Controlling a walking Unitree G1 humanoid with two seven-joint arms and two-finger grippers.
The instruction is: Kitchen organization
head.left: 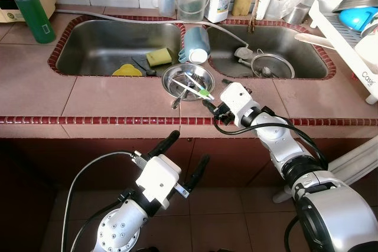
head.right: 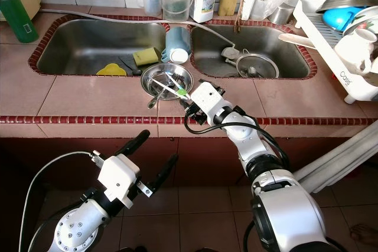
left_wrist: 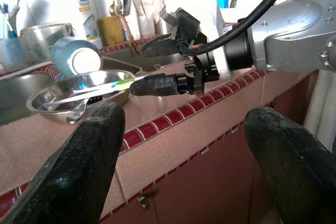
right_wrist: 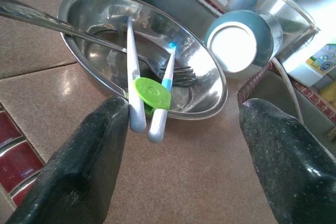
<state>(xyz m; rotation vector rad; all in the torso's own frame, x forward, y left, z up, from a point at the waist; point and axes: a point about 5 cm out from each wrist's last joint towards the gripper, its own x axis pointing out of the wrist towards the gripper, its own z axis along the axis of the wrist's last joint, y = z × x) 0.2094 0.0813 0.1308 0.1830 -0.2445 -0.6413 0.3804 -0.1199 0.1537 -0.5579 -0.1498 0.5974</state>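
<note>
left claw (head.left: 179, 159) spread, right claw (right_wrist: 178, 145) spread

Gleaming silver, the steel bowl (head.left: 188, 79) on the pinkish-brown tiled counter (head.left: 118, 98), carrying white chopsticks (right_wrist: 135, 85) joined by a lime-green disc (right_wrist: 153, 92) with a pale blue tip. Behind the bowl, showing a blue cup (head.left: 195, 42) with a white base, a yellow sponge (head.left: 159, 56) and a green-filled bottle (head.left: 31, 9). Edging the counter in front of the bowl, a dark red tile trim (head.left: 88, 120).

Head cameras look down on the double sink (head.left: 177, 45); both wrist cameras (low, close) share the steel bowl (right_wrist: 157, 66).
</note>
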